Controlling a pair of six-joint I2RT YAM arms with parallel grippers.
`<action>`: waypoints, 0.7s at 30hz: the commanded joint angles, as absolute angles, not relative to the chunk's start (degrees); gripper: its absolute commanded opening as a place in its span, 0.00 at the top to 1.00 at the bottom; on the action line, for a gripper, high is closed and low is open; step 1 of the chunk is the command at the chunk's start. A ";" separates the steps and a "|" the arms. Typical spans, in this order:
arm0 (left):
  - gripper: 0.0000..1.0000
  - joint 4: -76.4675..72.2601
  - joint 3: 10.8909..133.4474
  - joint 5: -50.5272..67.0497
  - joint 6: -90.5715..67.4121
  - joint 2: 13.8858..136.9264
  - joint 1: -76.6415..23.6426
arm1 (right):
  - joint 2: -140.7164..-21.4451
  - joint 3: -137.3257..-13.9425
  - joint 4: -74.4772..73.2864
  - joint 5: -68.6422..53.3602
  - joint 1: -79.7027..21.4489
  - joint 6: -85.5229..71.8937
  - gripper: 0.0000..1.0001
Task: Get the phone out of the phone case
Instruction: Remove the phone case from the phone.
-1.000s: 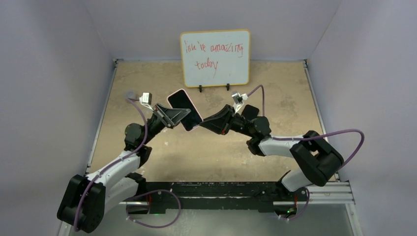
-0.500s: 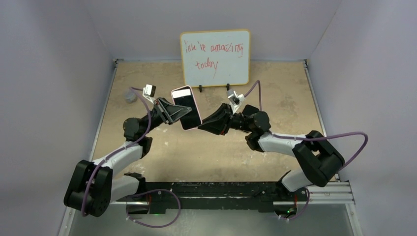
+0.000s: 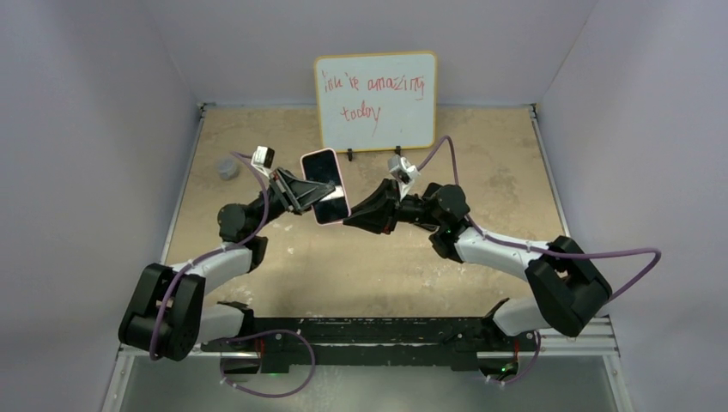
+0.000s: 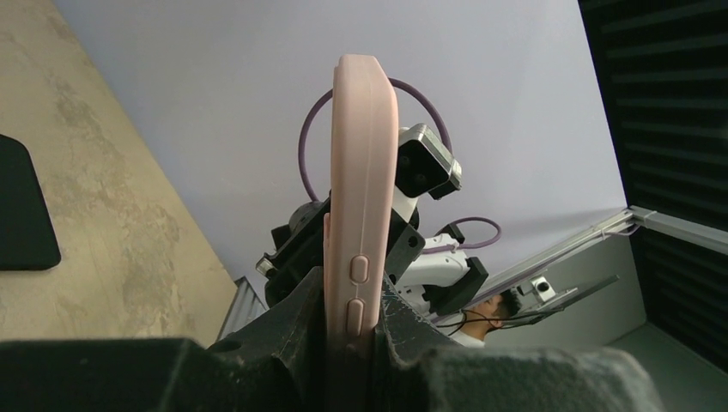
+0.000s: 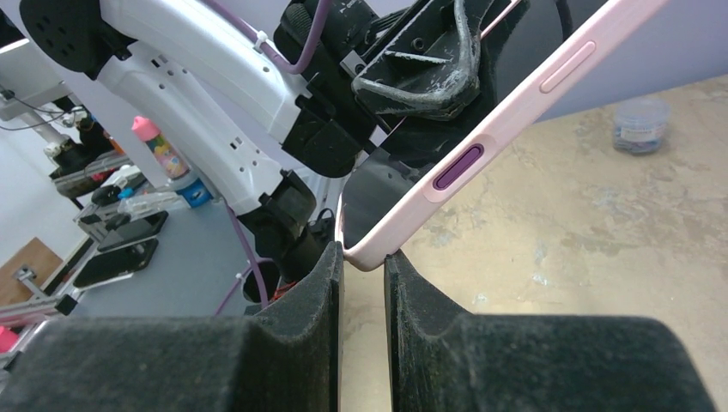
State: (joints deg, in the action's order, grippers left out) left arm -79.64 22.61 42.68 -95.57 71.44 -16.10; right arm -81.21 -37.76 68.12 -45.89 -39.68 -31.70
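A phone (image 3: 323, 182) with a dark screen sits in a pink phone case (image 3: 343, 202) and is held in the air above the table's middle. My left gripper (image 3: 302, 192) is shut on one long side of the case (image 4: 364, 189), just below its two side buttons, as the left wrist view (image 4: 360, 330) shows. My right gripper (image 3: 348, 220) comes in from the right. Its fingertips (image 5: 363, 257) pinch the lower corner of the pink case (image 5: 481, 137).
A whiteboard (image 3: 375, 101) with red writing stands at the back. A small round container (image 3: 227, 168) sits on the table at the left, also in the right wrist view (image 5: 642, 124). A flat black object (image 4: 21, 210) lies on the table. Pale grey walls close in on three sides.
Both arms have shifted only slightly with the phone between them, and the phone has turned a little more upright. Both grips stay the same.
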 commanded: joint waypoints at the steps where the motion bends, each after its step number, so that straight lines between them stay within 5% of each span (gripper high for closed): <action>1: 1.00 -101.18 23.92 50.23 -107.04 70.28 -19.16 | -84.77 -39.76 58.81 -37.27 -38.42 -25.15 1.00; 8: 1.00 -102.02 24.71 52.08 -106.35 68.97 -19.25 | -85.87 -41.94 56.70 -36.87 -37.52 -32.05 1.00; 21: 1.00 -94.17 25.40 55.89 -95.43 65.13 -20.30 | -85.69 -53.05 28.54 -33.12 -37.13 -26.70 1.00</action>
State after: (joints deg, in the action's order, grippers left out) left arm -79.35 22.94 41.91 -95.83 71.11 -14.98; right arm -82.11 -50.89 40.27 -52.01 -38.24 -33.76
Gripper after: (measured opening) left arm 0.178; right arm 0.203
